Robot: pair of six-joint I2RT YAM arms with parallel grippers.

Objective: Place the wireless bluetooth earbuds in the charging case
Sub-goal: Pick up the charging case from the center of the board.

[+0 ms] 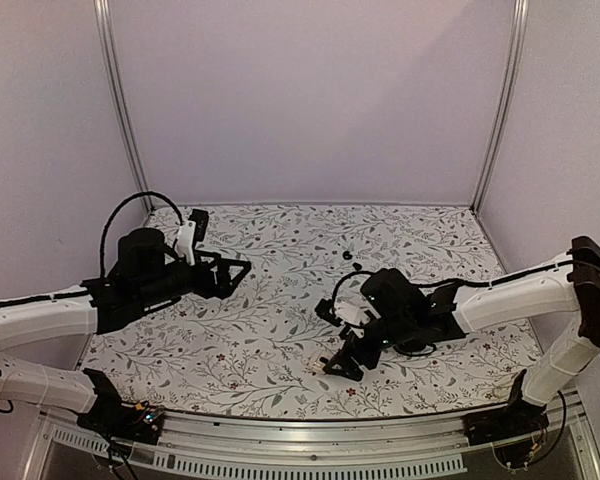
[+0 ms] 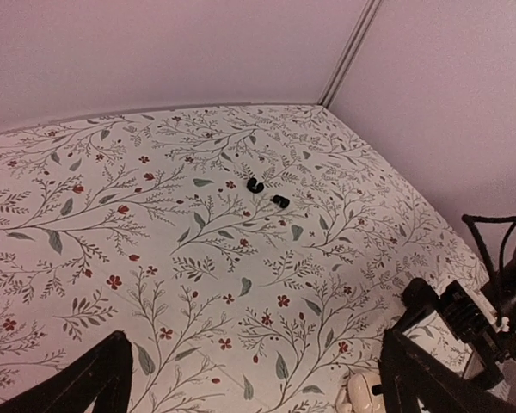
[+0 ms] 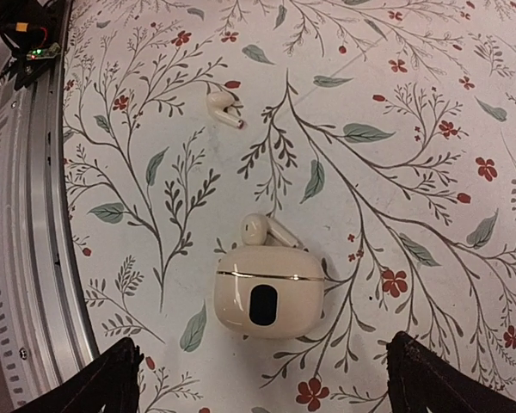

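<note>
- The two black earbuds [image 2: 254,184] lie close together but not touching on the table [image 1: 280,330]. They sit toward its far side, about midway across.
- Neither gripper holds or touches them, and they are well apart from the case.
- The case [image 3: 269,297] is cream and rounded, with a dark oval window facing up. It lies on the flowered cloth near the front edge, right of the middle.
- A thin gold seam runs across the case, and its lid looks shut.
- One cream earbud [image 3: 262,230] with a short stem lies on the table, touching the left side of the case.
- A second cream earbud [image 3: 224,107] lies alone farther off, apart from the case, with its stem pointing toward the middle of the table.
- The right gripper [image 3: 262,353] hangs over the case with its fingers spread wide. One finger shows at each lower corner of the right wrist view, and nothing is between them but the case below.
- In that view it is clear of the case and both cream earbuds.
- The left gripper [image 1: 236,277] is raised over the left part of the table with its fingers also wide apart and nothing in them. It points toward the middle of the table.
- From the left wrist camera the black earbuds show far ahead, and the right arm and the case show at the lower right.
- A metal rail [image 3: 26,215] runs along the front edge of the table, near the case.
</note>
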